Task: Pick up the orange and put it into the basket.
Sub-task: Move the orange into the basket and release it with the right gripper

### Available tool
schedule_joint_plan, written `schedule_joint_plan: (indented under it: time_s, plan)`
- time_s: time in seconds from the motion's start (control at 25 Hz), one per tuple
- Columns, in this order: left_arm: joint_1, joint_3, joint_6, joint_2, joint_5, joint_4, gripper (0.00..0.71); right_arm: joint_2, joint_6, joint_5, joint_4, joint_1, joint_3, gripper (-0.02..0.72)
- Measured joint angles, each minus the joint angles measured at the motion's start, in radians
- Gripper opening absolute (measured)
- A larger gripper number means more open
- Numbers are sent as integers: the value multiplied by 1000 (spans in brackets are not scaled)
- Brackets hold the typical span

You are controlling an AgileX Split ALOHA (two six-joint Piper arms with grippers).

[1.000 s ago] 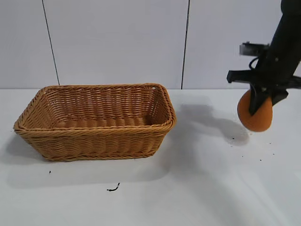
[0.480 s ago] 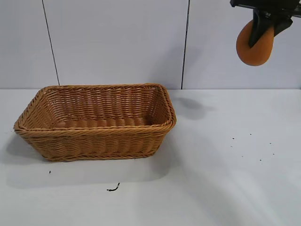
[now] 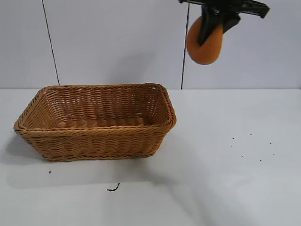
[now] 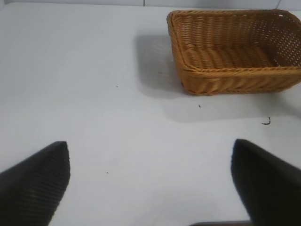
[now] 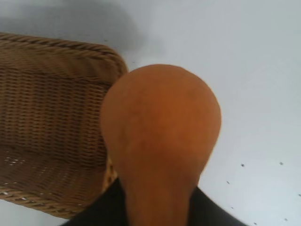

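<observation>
Right claw (image 3: 210, 28) high in the exterior view, near the top edge, clamped on the dull orange-brown, bell-shaped fruit (image 3: 204, 43). Fruit hangs in the air, well above the white surface (image 3: 225, 179), up and to the right of the basket's right end. The large tan-brown rectangular wicker basket (image 3: 96, 136) sits on the surface at centre-left, upright, nothing visible inside. Small dark curled scrap (image 3: 113, 188) lies on the surface in front of the basket; a few dark specks (image 3: 232, 139) scattered to the right.

Right wrist view: fruit (image 5: 160, 141) fills the middle, basket corner (image 5: 70, 52) below and beside it.

Left wrist view: left claw (image 4: 150, 183) parked low over bare surface, its two dark fingers (image 4: 35, 181) spread wide apart, holding nothing; basket (image 4: 235, 77) well away.
</observation>
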Motion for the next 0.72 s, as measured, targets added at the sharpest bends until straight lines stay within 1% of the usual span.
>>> schedule_joint_plan:
  time_s: [0.12,0.24,0.44,0.56,0.64,0.68,0.72]
  plan:
    - [0,0,0,0,0,0,666,52,15,-37,-10,60,0,64]
    - [0,0,0,0,0,0,666,107,27,-87,-24,96,0,64]
    - [0,0,0,0,0,0,666,201,32,-153,-39,110,0,64]
    - [0,0,0,0,0,0,666,244,32,-177,-49,111,0,64]
    - [0,0,0,0,0,0,666,254,32,-179,-49,111,0,64]
    - [0,0,0,0,0,0,666,254,32,-179,-49,112,0,76]
    - [0,0,0,0,0,0,666,254,32,-177,-49,112,-3,115]
